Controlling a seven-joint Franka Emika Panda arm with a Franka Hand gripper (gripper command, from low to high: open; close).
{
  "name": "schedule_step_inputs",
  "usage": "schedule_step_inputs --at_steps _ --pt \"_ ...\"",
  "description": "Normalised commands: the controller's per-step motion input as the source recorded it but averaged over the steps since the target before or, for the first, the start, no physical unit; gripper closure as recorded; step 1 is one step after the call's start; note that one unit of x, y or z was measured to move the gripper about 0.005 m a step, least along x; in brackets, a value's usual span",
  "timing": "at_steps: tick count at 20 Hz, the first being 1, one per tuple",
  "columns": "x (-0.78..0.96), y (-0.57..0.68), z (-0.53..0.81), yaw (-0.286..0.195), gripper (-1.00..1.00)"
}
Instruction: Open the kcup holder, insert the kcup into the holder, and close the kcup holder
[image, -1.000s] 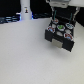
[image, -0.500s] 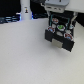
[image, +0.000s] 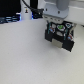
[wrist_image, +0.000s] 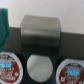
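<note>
1. You have the holder (image: 60, 36) on the white tabletop (image: 25, 60), toward the exterior view's right. Its tray looks pulled out with pods showing, so judge the opening step as done.
2. Your arm (image: 59, 9) hangs directly above the holder. The end effector (image: 56, 21) is too blurred there to read, and the wrist view shows only one finger, so you cannot tell whether it is open, closed, or gripping anything.
3. In the wrist view you see a grey block (wrist_image: 40, 29) above the tray, two red-lidded pods (wrist_image: 10, 66), and a pale round disc (wrist_image: 40, 67) between them.
4. That disc may be an empty slot or a pod; you cannot tell which. A green top is visible in the exterior view, so the kcup is in the tray.
5. Judge insertion as done; closing the tray is still left.
</note>
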Motion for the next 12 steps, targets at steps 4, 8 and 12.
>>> schedule_step_inputs --at_steps 4,8,12 --pt "0.4 0.14 -0.2 0.084 -1.0" --pt "0.19 0.23 -0.23 0.141 -1.0" --pt "0.09 0.23 -0.2 0.218 -1.0"
